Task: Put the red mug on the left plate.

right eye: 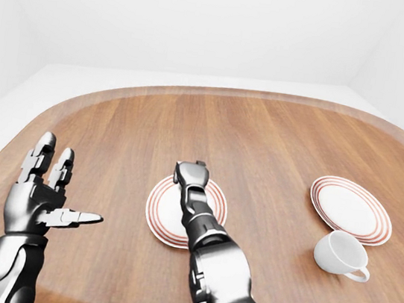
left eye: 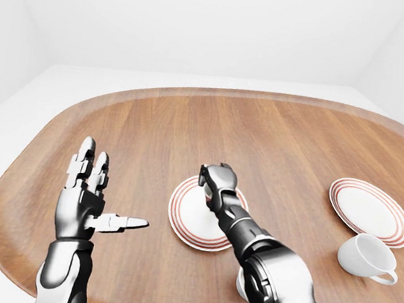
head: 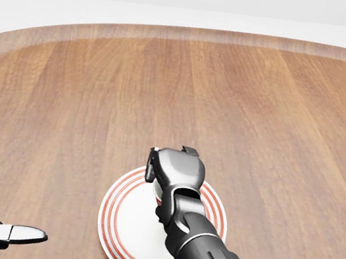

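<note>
Most of the job looks done, yes? Where is the red mug?

Nearly done, by my judgement. The mug itself is almost wholly hidden: the right hand (head: 176,168) sits directly over the left plate (head: 127,219), toward its middle in the head view, and covers whatever it carries. I take it the mug is inside that grip, above the plate.

Is it resting on the plate?

That I cannot tell. No view shows the mug's base, so it may be touching the plate or held just above it.

How is the hand set?

Its fingers are curled tight together, knuckles up, closed as if round a small body. It is not spread at all.

What is left, then?

Lowering until the mug stands on the plate, if it does not already, then loosening the fingers and lifting away without tipping it.

And the other hand?

The left hand (left eye: 84,197) hovers well to the left of the plate, fingers spread wide and thumb pointing toward it, holding nothing.

Anything else near?

A white cup (left eye: 366,257) and the right plate (left eye: 370,211) lie well right of the left plate on the table (left eye: 279,140), clear of the work.
</note>
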You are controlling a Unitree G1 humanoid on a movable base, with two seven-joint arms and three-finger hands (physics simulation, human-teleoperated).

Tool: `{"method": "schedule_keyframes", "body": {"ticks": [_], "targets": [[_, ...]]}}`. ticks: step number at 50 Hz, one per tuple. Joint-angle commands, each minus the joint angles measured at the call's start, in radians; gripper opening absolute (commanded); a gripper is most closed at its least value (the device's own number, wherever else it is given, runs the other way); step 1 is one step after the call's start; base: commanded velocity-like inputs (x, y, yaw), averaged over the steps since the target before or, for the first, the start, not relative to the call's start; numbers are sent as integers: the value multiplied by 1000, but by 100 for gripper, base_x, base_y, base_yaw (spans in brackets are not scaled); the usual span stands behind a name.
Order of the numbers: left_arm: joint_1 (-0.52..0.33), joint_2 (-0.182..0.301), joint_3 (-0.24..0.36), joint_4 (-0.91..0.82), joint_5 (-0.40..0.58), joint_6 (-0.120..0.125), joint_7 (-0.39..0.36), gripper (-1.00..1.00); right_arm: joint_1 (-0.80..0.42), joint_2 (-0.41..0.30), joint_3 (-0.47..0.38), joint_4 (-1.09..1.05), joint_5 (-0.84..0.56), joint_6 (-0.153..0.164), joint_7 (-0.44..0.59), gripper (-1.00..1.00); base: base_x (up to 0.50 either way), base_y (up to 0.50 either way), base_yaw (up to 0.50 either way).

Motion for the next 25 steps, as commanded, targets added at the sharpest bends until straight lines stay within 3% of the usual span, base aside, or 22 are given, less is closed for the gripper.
{"method": "schedule_keyframes", "body": {"ticks": [1, 3, 7, 9, 11, 25], "targets": [[-5, 2, 5, 6, -4, 1, -1, 100, 6, 12, -28, -4, 103, 0, -19, -100, 0, 0, 0], [-6, 3, 5, 8, -4, 1, -1, 100, 7, 12, -32, -5, 118, -4, -1, -100, 0, 0, 0], [-6, 3, 5, 8, -5, 0, -2, 100, 3, 10, -53, -7, 174, -55, 60, -100, 0, 0, 0], [-5, 3, 5, 8, -5, 0, -2, 100, 1, 9, -50, -7, 187, -58, 72, -100, 0, 0, 0], [-5, 3, 6, 9, -6, -2, -3, 100, 0, 6, -71, -8, 234, -84, 121, -100, 0, 0, 0], [-10, 4, 7, 17, -7, 0, 1, 100, 3, -2, -49, -8, 261, -74, 138, -100, 0, 0, 0]]}}
